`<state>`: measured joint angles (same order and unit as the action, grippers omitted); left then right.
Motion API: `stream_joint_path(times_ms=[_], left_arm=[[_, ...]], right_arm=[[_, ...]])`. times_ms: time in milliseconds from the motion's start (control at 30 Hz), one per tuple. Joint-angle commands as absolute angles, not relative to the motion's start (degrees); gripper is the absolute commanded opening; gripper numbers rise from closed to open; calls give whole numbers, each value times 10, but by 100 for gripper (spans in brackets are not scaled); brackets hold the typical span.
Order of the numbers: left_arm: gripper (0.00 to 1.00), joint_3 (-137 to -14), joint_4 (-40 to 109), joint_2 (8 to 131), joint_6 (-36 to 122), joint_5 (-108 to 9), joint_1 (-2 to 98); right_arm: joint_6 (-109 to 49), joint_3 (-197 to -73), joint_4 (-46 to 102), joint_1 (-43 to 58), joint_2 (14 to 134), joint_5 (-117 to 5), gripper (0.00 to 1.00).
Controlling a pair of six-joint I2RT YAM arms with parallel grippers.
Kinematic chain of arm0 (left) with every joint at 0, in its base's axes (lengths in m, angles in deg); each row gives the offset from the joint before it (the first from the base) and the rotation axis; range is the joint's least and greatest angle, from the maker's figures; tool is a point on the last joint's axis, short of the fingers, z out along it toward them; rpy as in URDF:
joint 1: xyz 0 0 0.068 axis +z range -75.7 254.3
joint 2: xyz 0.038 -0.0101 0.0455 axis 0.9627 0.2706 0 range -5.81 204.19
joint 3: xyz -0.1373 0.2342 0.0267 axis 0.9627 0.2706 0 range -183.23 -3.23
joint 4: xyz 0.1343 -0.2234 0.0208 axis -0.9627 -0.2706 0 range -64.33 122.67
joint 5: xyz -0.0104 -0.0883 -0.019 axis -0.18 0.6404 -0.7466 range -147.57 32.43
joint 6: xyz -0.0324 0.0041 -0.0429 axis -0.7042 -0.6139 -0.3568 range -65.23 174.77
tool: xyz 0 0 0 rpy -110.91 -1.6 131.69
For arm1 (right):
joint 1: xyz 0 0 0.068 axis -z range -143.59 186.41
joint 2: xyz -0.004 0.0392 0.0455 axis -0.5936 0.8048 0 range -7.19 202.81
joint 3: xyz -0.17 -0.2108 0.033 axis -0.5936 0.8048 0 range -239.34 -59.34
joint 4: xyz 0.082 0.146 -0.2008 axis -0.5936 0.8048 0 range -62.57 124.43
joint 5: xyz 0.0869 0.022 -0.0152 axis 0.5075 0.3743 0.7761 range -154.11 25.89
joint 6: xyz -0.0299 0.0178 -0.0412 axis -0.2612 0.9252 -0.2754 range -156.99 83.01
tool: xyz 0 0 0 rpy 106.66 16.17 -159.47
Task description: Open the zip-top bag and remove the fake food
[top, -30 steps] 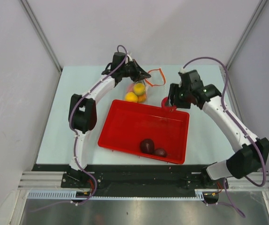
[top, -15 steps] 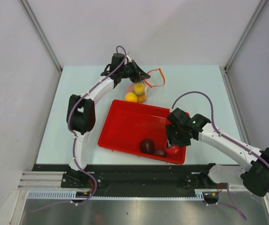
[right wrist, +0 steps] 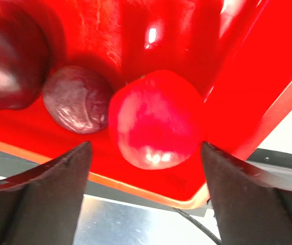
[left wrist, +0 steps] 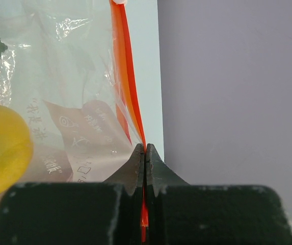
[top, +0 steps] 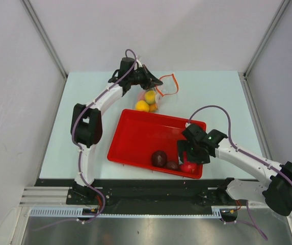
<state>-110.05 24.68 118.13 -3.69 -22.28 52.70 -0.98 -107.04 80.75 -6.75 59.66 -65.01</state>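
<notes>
Far and left of centre, the left gripper [left wrist: 144, 150] was pinched shut on the orange-red zip strip [left wrist: 128, 87] of the zip-top bag [top: 155, 94]. The bag sat just beyond the far edge of the red tray [top: 135, 132], with yellow fake food [top: 142, 105] inside. Its film looked thin, crinkly and slippery, so the stiffer strip seemed the surest hold. At the tray's near right corner, the right gripper [right wrist: 146, 158] stood wide open around a smooth, light-looking red fruit [right wrist: 156, 120], beside two maroon pieces [top: 159, 158].
</notes>
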Motion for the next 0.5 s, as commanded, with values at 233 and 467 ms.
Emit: stream_joint_path(times_ms=[233,467], left_arm=[[0,-1111,268,1137,-43,-213,529],[0,-1110,264,1134,-44,-214,529]], right_arm=[[-92,-1235,758,29,622,-683,96],[-97,-1342,590,146,715,-647,86]])
